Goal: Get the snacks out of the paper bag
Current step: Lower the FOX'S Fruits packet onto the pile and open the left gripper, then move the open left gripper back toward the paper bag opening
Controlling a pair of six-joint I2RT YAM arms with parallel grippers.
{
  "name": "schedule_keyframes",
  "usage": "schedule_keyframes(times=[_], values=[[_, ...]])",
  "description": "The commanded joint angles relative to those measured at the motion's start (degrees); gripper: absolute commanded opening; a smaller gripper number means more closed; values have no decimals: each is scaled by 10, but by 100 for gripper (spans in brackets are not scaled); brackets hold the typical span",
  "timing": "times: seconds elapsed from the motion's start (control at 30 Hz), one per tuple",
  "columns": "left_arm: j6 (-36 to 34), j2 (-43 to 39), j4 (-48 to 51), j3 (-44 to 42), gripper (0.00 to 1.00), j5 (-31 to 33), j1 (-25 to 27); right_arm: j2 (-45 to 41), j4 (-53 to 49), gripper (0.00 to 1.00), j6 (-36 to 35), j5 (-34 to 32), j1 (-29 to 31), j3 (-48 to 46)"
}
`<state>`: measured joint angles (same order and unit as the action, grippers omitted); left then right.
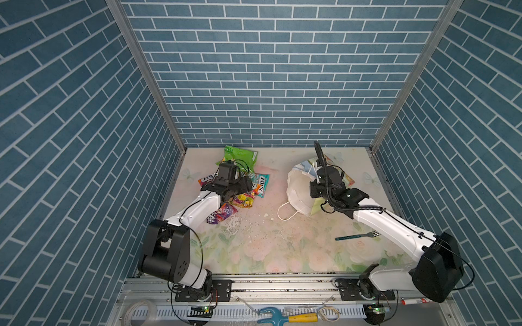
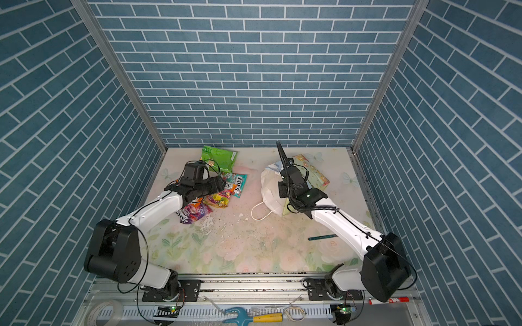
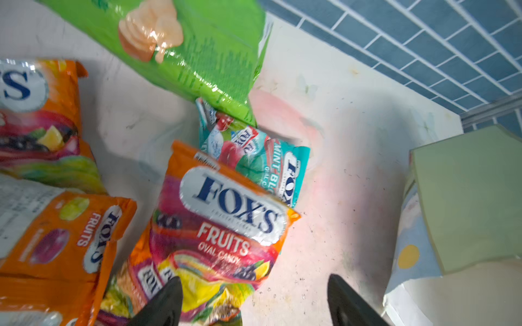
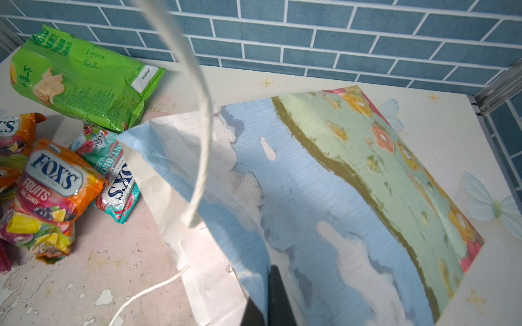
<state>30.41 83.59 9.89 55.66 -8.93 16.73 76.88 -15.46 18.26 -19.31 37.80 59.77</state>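
The paper bag [image 1: 296,189] [image 4: 310,183] lies on its side at the back right, its white inside facing left. My right gripper [image 4: 271,295] is shut on the bag's blue rim. The snacks sit in a pile at the back left: a green chip bag [image 1: 240,155] [image 3: 197,50], a teal FOX'S packet [image 1: 261,182] [image 3: 254,152], an orange FOX'S Fruits packet [image 3: 226,220] [image 4: 53,183] and a purple packet [image 1: 221,213]. My left gripper [image 3: 254,303] hovers open over the pile. The Fruits packet's lower end lies by one finger, ungripped. Whether any snacks are inside the bag is hidden.
A teal-handled fork [image 1: 356,236] lies on the table under the right forearm. A loose cord handle [image 1: 285,214] trails from the bag toward the middle. Blue brick walls [image 1: 254,84] enclose the back and sides. Paint chips [image 1: 267,216] litter the floral tabletop.
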Motion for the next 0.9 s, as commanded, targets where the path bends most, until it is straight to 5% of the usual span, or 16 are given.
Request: schedule_keyframes(times=[0.0,0.4,0.87], values=[[-9,-50,-19,-21,87,12,11,-15,-14,0,28,-6,-2,-2],[-12,-176,14,-80,100,24,29,-10,-18,0,31,-12,-2,4],[-28,-215,-98,-216,100,73,140,-42,-14,0,-19,-7,-2,-20]])
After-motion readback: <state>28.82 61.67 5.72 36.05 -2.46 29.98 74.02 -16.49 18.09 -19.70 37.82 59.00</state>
